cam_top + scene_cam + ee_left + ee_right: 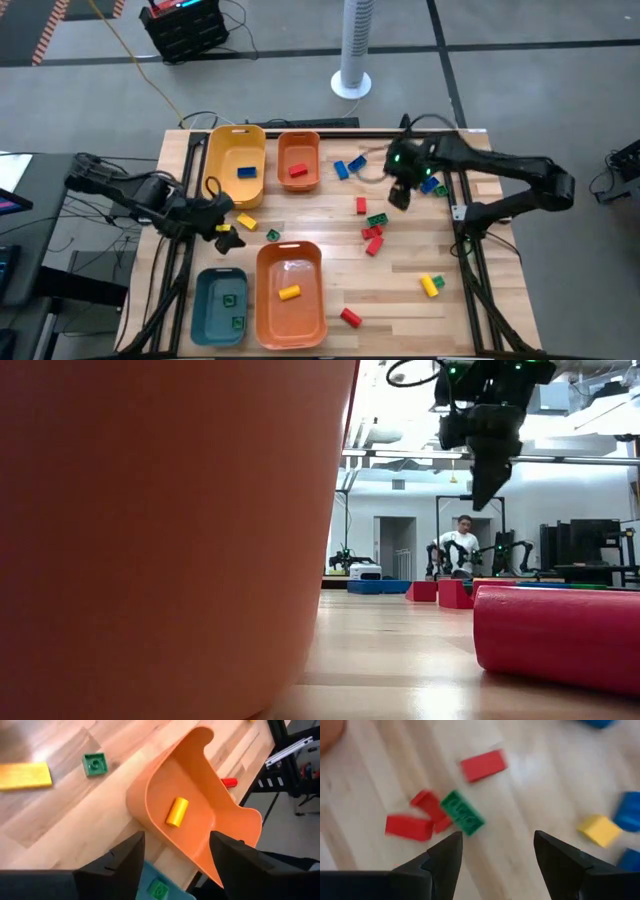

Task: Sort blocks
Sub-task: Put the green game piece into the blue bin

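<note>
My left gripper (226,228) (176,838) hangs open and empty over the table's left side, above the far end of the large orange bin (200,815), in which a yellow block (176,811) lies. A yellow block (24,775) and a green block (95,764) lie flat on the wood beside it. My right gripper (400,196) (497,836) hangs open and empty above a cluster of red blocks (410,827) and a green block (462,812). A red block (483,765) lies apart on the wood.
A yellow bin (237,165) holding a blue block and a small orange bin (298,160) holding a red one stand at the far side. A teal bin (220,305) stands near left. Loose blocks: blue (341,169), yellow (430,285), red (350,317).
</note>
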